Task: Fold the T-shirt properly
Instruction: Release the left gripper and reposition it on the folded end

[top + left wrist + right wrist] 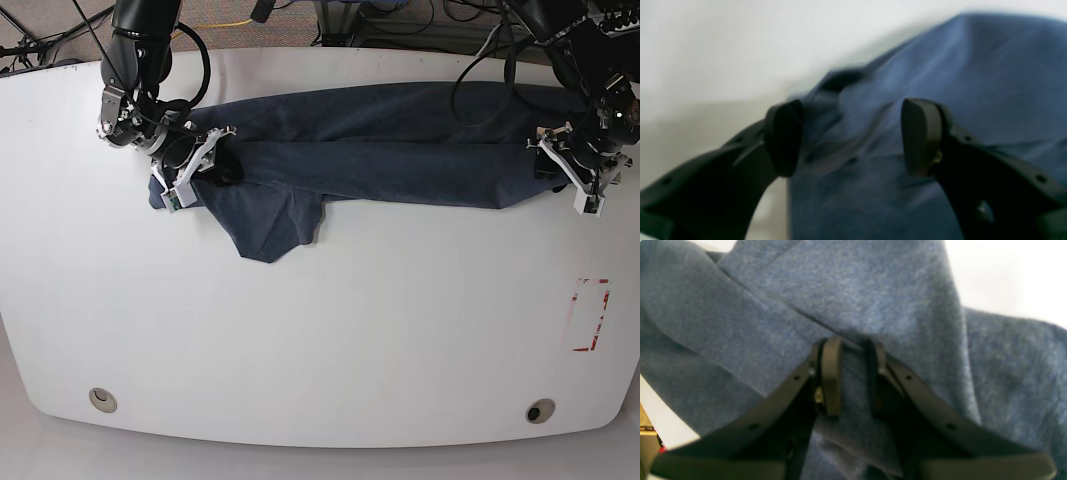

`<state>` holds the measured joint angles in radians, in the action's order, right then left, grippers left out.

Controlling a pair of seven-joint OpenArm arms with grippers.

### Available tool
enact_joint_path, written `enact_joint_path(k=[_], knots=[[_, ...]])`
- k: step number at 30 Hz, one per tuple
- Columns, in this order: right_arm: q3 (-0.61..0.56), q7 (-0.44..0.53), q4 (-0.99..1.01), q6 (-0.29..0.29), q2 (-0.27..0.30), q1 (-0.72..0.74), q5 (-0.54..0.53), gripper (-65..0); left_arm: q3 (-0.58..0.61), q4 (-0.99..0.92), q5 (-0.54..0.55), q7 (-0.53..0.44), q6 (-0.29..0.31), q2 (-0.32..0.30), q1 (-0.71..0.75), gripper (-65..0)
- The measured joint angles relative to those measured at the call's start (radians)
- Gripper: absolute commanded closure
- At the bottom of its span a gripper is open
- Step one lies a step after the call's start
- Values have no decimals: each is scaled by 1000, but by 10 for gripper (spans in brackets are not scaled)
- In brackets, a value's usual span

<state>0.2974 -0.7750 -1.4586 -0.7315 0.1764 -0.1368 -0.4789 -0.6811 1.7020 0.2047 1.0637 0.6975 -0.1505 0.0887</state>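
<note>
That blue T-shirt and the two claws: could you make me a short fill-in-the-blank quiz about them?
1. The right gripper is pinching the ____ between its pads.
2. The left gripper has its jaws ____, with nothing clamped.
3. The T-shirt lies stretched across a ____ table.
4. The red marking is on the table, ____ from the T-shirt.

Answers: T-shirt; open; white; apart

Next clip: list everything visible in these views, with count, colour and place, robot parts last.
T-shirt: one, dark slate blue, folded lengthwise into a band across the far half of the table, one flap hanging toward the near side.
Table: one, white, with rounded corners.
Red outline mark: one, on the table's right side in the base view.
Round holes: two, near the table's front corners.
Cables: dark, behind the table's far edge.
Right gripper: black, closed on a fold of the shirt.
Left gripper: black, open over the shirt's other end.
</note>
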Motion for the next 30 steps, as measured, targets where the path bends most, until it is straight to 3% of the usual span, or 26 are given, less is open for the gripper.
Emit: enact_joint_path(k=[5, 12, 22, 28, 30], knots=[[0, -2, 2, 0, 1, 0, 0, -135, -90, -109, 17, -66, 2, -84, -2, -421], [0, 3, 2, 0, 1, 0, 0, -135, -183, -237, 25, -73, 5, -172, -15, -421], [0, 5, 2, 0, 2, -3, 0, -135, -291, -332, 18, -107, -3, -259, -70, -421], [0, 5, 2, 1, 1, -2, -1, -133, -283, -330, 251, 23, 0, -312, -66, -419], [0, 5, 2, 1, 2, 0, 0, -133, -283, -328, 285, 54, 0, -323, -64, -419]])
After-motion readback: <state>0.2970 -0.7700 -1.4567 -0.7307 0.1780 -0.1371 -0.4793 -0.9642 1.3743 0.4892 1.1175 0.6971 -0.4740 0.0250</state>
